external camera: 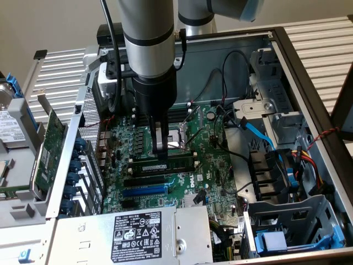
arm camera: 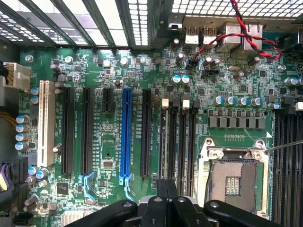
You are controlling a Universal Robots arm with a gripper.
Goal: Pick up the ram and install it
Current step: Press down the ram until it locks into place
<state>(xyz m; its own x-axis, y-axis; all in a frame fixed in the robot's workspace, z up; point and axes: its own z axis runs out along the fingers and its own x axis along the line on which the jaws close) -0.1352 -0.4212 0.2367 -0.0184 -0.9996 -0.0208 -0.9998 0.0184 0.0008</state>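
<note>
The ram (external camera: 163, 165) is a narrow green stick with a white label. It stands on edge in a long black slot on the motherboard, beside the CPU socket. My gripper (external camera: 161, 150) hangs straight down over its middle, with the tips at or just above its top edge. The fingers (arm camera: 163, 198) are shut together with nothing between them. In the wrist view they sit over the row of black slots with white end clips (arm camera: 177, 137). There I cannot tell the ram apart from those slots.
The open CPU socket (external camera: 179, 138) (arm camera: 234, 175) lies just beyond the ram. Black and blue expansion slots (arm camera: 125, 137) run alongside. A labelled power supply (external camera: 138, 232), a blue cable (external camera: 259, 132) and drive cages (external camera: 292, 221) crowd the case. A green expansion card (external camera: 47, 149) stands outside it.
</note>
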